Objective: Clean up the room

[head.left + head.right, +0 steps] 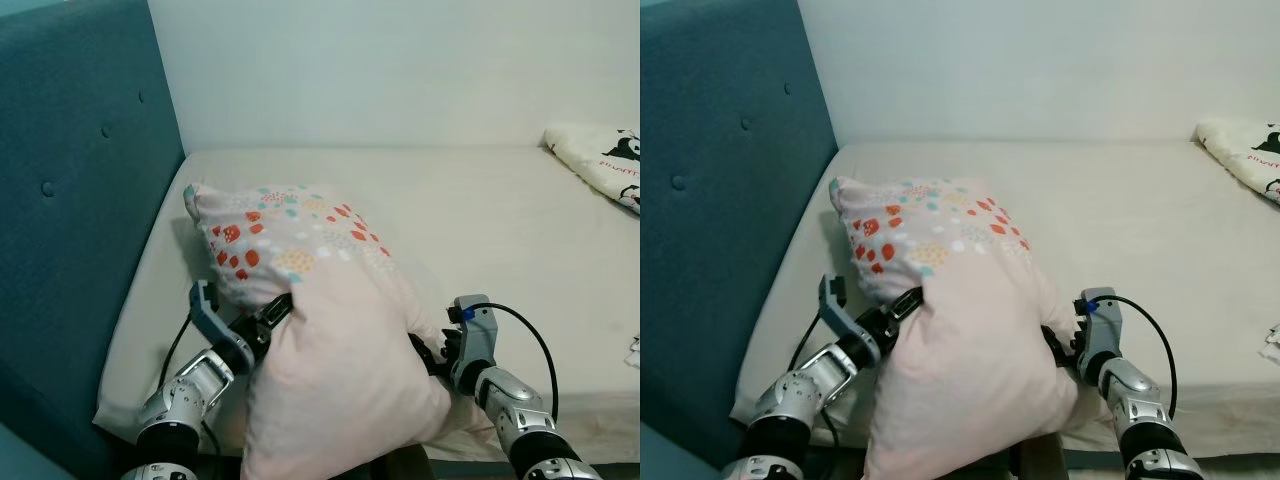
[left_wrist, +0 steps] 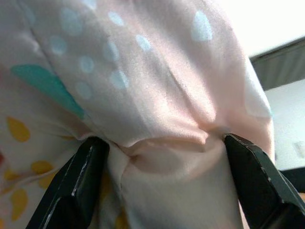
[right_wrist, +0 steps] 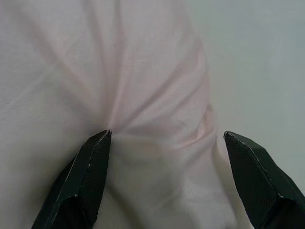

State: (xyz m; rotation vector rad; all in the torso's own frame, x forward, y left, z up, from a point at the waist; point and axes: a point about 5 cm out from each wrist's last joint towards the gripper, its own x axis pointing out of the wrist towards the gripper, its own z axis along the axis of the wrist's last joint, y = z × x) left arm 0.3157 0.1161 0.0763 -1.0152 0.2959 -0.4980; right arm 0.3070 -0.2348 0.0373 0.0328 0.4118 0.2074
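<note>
A pale pink pillow (image 1: 330, 340) with red, teal and yellow dots at its far end stands tilted on the near edge of the bed (image 1: 490, 210). It is held from both sides. My left gripper (image 1: 272, 314) pinches the pillow's left side, and in the left wrist view a fold of fabric (image 2: 162, 143) is bunched between the fingers (image 2: 83, 171). My right gripper (image 1: 428, 352) grips the pillow's right side; there the cloth (image 3: 143, 119) creases between its fingertips (image 3: 97, 152). The pillow's lower end hangs past the mattress edge.
A teal tufted headboard (image 1: 70, 200) rises along the left. The beige mattress stretches to a white wall (image 1: 400, 70). A white cloth with black and red print (image 1: 600, 160) lies at the far right, and a small white item (image 1: 633, 350) sits at the right edge.
</note>
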